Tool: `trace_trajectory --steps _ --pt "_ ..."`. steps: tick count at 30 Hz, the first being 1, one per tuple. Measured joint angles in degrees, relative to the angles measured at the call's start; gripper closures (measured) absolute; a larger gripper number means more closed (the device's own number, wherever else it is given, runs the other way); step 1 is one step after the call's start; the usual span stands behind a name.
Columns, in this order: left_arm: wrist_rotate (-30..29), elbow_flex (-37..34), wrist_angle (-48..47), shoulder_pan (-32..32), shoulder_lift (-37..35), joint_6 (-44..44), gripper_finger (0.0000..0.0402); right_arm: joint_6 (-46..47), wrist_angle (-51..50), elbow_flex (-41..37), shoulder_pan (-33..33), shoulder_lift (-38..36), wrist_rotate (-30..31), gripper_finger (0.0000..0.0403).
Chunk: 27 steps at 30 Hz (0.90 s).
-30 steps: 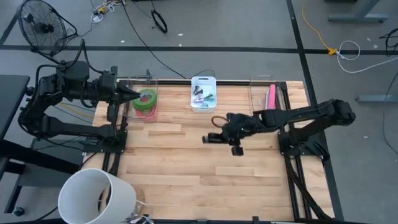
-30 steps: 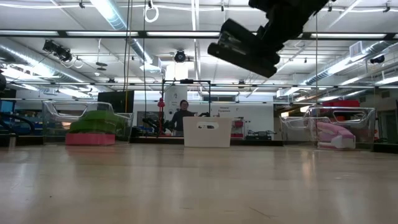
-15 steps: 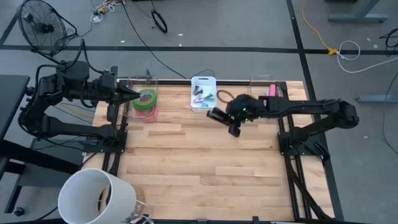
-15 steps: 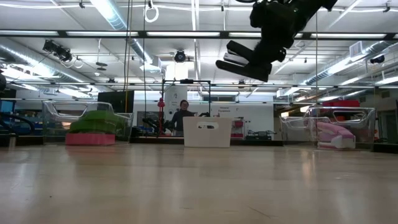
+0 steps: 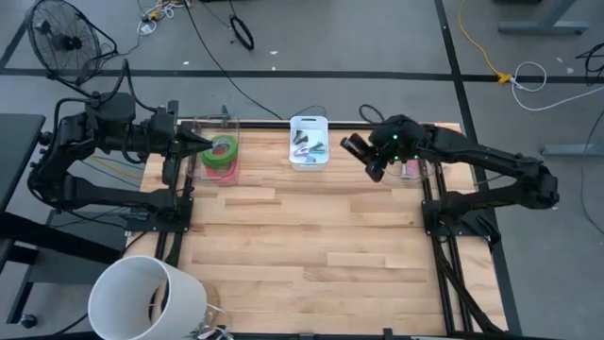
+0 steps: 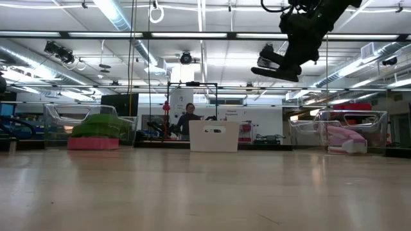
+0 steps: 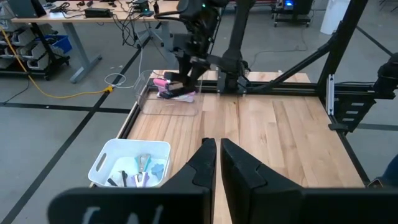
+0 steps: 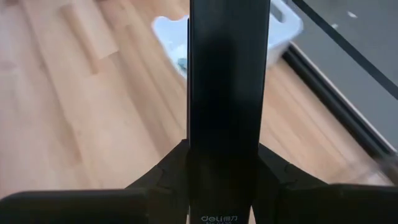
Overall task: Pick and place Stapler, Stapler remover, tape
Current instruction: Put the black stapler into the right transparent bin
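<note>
From the counter-height camera, the bare pale wooden counter (image 6: 205, 192) fills the foreground. Raised well above it, the right pincer (image 6: 277, 66) clamps a long black stapler (image 6: 276, 69), which hangs tilted in the air. In the right wrist view the black bar of the stapler (image 8: 229, 93) runs straight out between the two dark fingers (image 8: 163, 177) that press on its sides. From overhead, the right pincer (image 5: 366, 156) sits near the counter's far edge, between a small white plastic bin (image 5: 309, 142) and a clear plastic box (image 5: 408, 151) holding pink staplers (image 5: 411, 146). The white bin holds several small dark and teal tools, too small to tell apart.

At the far left corner, a second clear plastic box (image 5: 219, 151) holds the stacked tape rings (image 5: 222, 154), green over red-pink. The left pincer (image 5: 196, 140) hovers just beside this box, its fingers (image 7: 239, 171) nearly together with only a thin slit between them and nothing held.

Beyond the counter a person (image 6: 188, 120) stands in the room.
</note>
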Motion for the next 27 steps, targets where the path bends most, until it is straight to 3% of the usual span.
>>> trace_trajectory --steps 12,27 --pt "-0.02 0.0 0.0 0.0 0.0 0.0 0.0374 3.17 -5.15 0.0 -11.04 -2.87 0.36 0.0289" --pt "-0.01 0.0 0.0 0.0 0.01 0.0 0.0374 24.24 -14.08 0.0 -16.96 -1.1 14.64 0.0289"
